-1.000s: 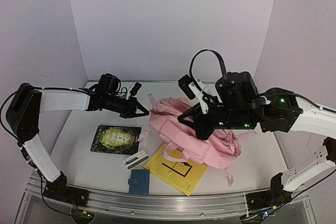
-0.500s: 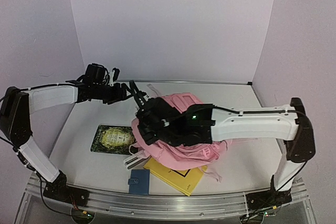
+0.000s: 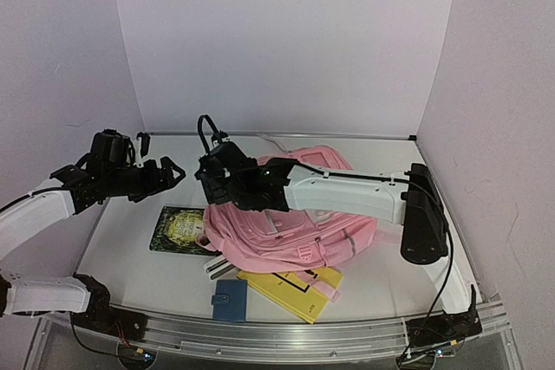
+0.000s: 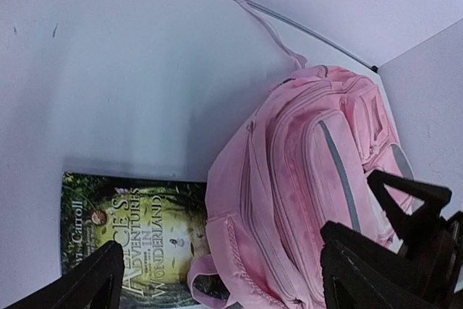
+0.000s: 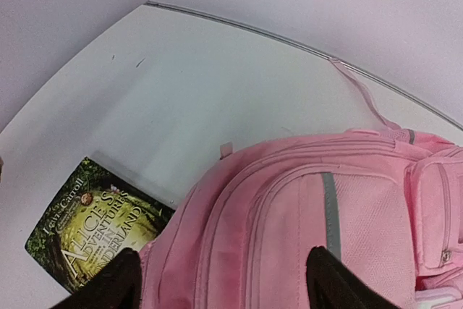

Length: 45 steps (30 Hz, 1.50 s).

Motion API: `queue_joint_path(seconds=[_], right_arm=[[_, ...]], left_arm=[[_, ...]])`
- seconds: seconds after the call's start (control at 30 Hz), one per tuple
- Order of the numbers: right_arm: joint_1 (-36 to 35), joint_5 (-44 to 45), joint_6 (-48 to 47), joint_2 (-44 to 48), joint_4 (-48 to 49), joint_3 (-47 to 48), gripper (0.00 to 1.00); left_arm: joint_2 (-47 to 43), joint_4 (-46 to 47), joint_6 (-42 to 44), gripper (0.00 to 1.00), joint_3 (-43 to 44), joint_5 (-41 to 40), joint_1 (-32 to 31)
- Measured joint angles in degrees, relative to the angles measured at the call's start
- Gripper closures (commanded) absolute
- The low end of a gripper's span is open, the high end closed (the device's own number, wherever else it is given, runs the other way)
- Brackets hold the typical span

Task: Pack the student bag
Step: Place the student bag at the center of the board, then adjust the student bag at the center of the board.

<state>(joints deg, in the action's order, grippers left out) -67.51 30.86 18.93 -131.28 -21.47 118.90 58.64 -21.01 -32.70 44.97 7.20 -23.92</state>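
Observation:
The student bag (image 3: 299,218) is a big pink backpack lying with its front pockets up in the middle of the table. My right gripper (image 3: 211,190) hovers over the bag's left end, open, with nothing between its fingers. Its wrist view shows the bag (image 5: 304,215) spread under the open gripper (image 5: 224,289). My left gripper (image 3: 171,171) is open and empty, left of the bag and apart from it. In its wrist view the bag (image 4: 311,171) lies ahead of the open gripper (image 4: 224,287).
A green Alice in Wonderland book (image 3: 178,230) lies at the bag's left, partly under it. A yellow book (image 3: 290,290), a blue wallet-like item (image 3: 229,299) and a small white and black item (image 3: 223,263) lie at the front. Walls close in at the back and sides.
Both grippers have opened and let go of the bag. The left arm drew back to the left. The right arm swung left over the bag, which now lies flatter.

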Motion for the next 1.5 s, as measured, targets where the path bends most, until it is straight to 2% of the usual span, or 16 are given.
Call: queue_joint_path(seconds=[0.13, 0.3, 0.5, 0.63, 0.83, 1.13, 1.2, 1.33, 1.5], right_arm=[[0.6, -1.1, -0.1, 5.1, 1.2, -6.5, 0.02], [0.5, -4.9, 2.9, 21.0, 2.2, -26.9, 0.03], [2.9, -11.9, 9.4, 40.6, 3.1, -48.3, 0.12], [6.4, -17.4, 13.5, 47.7, 4.9, -59.4, 0.18], [10.4, -24.4, 17.2, 49.8, 8.2, -69.6, 0.29], [10.7, -28.9, 19.5, 48.7, 13.5, -73.0, 0.41], [10.7, -29.1, 20.0, 48.3, 14.5, -73.4, 0.45], [10.8, -29.2, 20.6, 47.5, 15.5, -74.3, 0.47], [10.9, -28.8, 21.0, 46.2, 16.0, -75.7, 0.53]], left_arm=[[-1.5, 1.3, -3.1, 0.03, -3.3, 4.4, 0.0], [0.9, 4.8, -6.4, 0.02, -5.7, 10.8, -0.2], [4.1, 9.7, -9.5, 0.0, -9.2, 15.6, -1.7], [7.6, 11.3, -10.7, 0.0, -9.9, 16.8, -3.3], [10.8, 13.4, -11.4, 0.0, -10.2, 17.3, -5.8], [15.9, 16.2, -12.2, 0.02, -10.2, 17.7, -7.3], [17.4, 16.1, -12.2, 0.08, -10.2, 17.6, -7.3], [18.4, 16.6, -12.2, 0.24, -10.2, 17.4, -7.5], [19.4, 18.2, -12.3, 0.38, -10.2, 17.5, -7.7]])
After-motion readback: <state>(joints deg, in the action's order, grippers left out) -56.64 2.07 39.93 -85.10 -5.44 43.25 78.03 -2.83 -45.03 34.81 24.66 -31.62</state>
